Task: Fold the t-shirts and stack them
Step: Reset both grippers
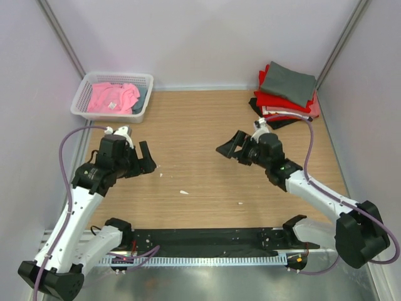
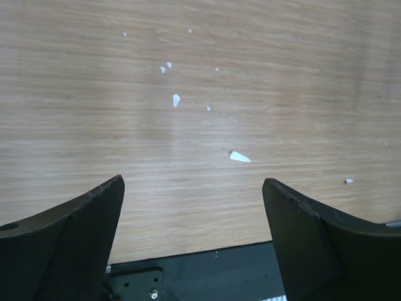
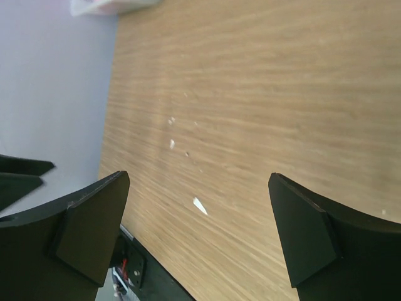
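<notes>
T-shirts (image 1: 291, 89) lie in two places on the tabletop (image 1: 200, 125). A folded stack sits in the far right corner, with a dark grey shirt (image 1: 285, 78) on top, red shirts (image 1: 270, 100) under it, a black shirt (image 1: 270, 119) at the bottom and a strip of pink along the stack's right side. A crumpled pink shirt (image 1: 113, 97) lies in the white latticed basket (image 1: 108, 115) at the far left corner, with some grey-blue cloth at the basket's right end. The left hand (image 1: 145, 160) is over bare wood toward the left edge, spread wide with nothing in it; its wrist view shows only wood grain and a few white scraps (image 2: 239, 157) between the two dark fingers (image 2: 75, 238). The right hand (image 1: 229, 147) is over the wood right of the middle, near the stack but apart from it, likewise wide and empty. Both hands point toward the middle of the tabletop, well apart from each other.
</notes>
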Tool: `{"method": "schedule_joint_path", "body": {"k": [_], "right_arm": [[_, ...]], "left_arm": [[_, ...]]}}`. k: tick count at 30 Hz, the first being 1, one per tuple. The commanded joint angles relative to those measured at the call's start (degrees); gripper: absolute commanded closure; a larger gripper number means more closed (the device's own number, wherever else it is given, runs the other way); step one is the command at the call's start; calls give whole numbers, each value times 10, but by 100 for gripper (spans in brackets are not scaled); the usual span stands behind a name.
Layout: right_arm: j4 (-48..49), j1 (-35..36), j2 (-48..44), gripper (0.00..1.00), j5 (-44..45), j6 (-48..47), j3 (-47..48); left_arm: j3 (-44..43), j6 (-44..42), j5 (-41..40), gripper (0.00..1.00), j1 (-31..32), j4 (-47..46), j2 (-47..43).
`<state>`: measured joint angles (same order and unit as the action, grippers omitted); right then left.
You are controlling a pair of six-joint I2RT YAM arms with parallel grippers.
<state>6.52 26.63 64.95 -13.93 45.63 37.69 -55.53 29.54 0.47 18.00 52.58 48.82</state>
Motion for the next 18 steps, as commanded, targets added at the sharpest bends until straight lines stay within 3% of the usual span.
{"method": "schedule_joint_path", "body": {"k": [1, 3, 8, 12, 18], "right_arm": [[95, 53, 10, 0, 72, 40, -58], [109, 89, 28, 0, 91, 39, -74], [106, 188, 107, 0, 137, 25, -69], [115, 212, 143, 0, 186, 15, -82], [172, 214, 147, 0, 178, -25, -121]], "left_arm": [[-34, -31, -64, 7, -1, -3, -10], [-41, -35, -87, 0, -1, -1, -7], [-97, -43, -198, 0, -2, 9, 21], [-177, -42, -262, 0, -5, 18, 79], [-266, -50, -278, 0, -42, -33, 163]]}}
